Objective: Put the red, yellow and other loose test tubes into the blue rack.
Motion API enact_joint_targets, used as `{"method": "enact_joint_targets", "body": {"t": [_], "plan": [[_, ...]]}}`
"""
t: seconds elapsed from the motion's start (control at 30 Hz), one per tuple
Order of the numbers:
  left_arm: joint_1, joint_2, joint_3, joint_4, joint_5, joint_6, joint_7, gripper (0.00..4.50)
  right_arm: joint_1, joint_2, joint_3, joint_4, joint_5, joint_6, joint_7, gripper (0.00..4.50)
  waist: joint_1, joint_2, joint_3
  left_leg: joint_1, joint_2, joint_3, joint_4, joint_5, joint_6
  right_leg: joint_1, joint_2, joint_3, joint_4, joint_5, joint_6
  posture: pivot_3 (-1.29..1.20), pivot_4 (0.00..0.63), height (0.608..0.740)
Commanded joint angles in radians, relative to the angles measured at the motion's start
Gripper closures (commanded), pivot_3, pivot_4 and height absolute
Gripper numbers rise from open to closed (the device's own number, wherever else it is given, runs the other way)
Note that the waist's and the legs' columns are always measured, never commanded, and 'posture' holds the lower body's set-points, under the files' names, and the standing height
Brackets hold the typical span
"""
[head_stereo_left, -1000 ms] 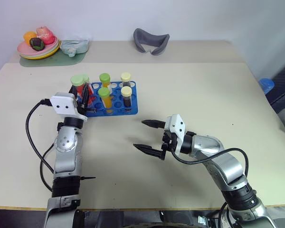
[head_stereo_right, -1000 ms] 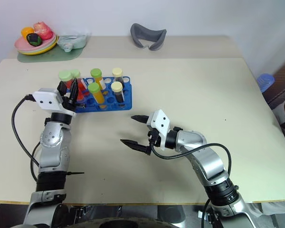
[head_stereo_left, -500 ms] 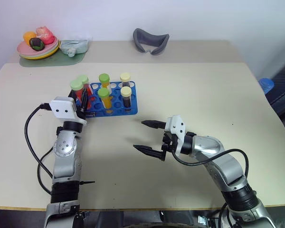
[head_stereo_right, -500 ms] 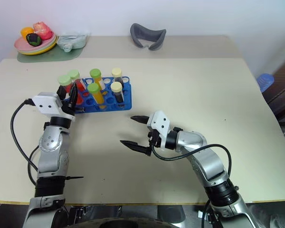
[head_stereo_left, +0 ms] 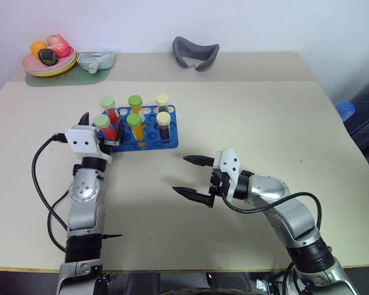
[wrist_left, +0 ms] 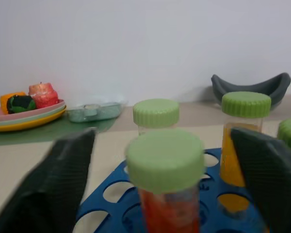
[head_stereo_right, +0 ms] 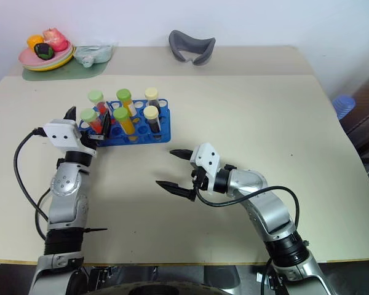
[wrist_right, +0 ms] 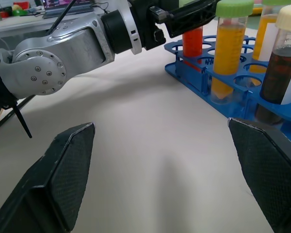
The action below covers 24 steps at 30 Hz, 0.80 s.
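Observation:
The blue rack [head_stereo_left: 149, 130] stands on the table left of centre, with several capped tubes upright in its holes. A red tube [wrist_left: 166, 213] with a light-green cap stands in the rack's near left corner. My left gripper [head_stereo_left: 101, 121] is open around it, one finger [wrist_left: 63, 184] on each side and apart from it. Behind it stand another red tube [head_stereo_left: 109, 108], two yellow-orange tubes [head_stereo_left: 136, 126] with green caps and two dark tubes [head_stereo_left: 164, 125] with pale-yellow caps. My right gripper [head_stereo_left: 181, 175] hovers open and holds nothing, over bare table right of the rack.
A plate of toy food [head_stereo_left: 48, 58] and a pale green dish [head_stereo_left: 97, 59] sit at the back left. A grey curved tray [head_stereo_left: 195, 53] lies at the back centre. A blue object [head_stereo_left: 344, 109] shows beyond the table's right edge.
My left gripper has opened and let go of the red tube, which has sunk into its hole in the rack. The right arm has kept still.

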Motion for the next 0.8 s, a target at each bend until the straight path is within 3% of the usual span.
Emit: {"method": "enact_joint_targets", "body": {"t": [0.03,0.27,0.4,0.57,0.8], "plan": [[0.041,0.036,0.047,-0.136,-0.065,0.047,-0.025,0.23,0.002,0.014,-0.028,-0.022,0.015,-0.021,-0.015,0.00,0.000,0.000,0.000,0.000,0.000,0.000,0.000,0.000,0.000,0.000,0.000,0.000,0.000,0.000,0.000,0.00,0.150,0.740],[0.232,0.202,0.184,-0.338,-0.237,0.212,-0.158,0.23,0.007,-0.065,-0.139,0.010,0.009,-0.030,-0.016,0.00,0.001,0.000,0.000,0.000,0.000,0.000,0.000,0.000,0.000,0.000,0.000,0.000,0.000,0.000,0.000,0.00,0.150,0.740],[0.416,0.293,0.316,-0.326,-0.264,0.229,-0.265,0.23,0.039,-0.145,-0.250,0.015,0.016,-0.010,-0.030,0.00,0.000,0.000,0.000,0.000,0.000,0.000,-0.001,0.000,0.000,0.000,0.000,0.000,0.000,0.000,0.000,0.00,0.150,0.740],[0.553,0.301,0.361,-0.324,-0.275,0.230,-0.322,0.23,0.087,-0.240,-0.368,0.084,0.007,-0.038,-0.018,0.00,0.004,0.000,0.000,0.000,0.000,0.001,-0.001,-0.001,0.001,0.001,0.000,0.000,-0.002,0.000,0.000,0.00,0.150,0.740],[0.563,0.278,0.331,-0.301,-0.244,0.213,-0.345,0.23,0.060,-0.260,-0.409,0.173,-0.013,-0.065,-0.027,0.00,-0.001,0.000,0.000,0.001,0.000,0.001,-0.001,-0.001,0.001,0.001,0.000,0.001,-0.002,0.000,0.000,0.00,0.150,0.740]]}}
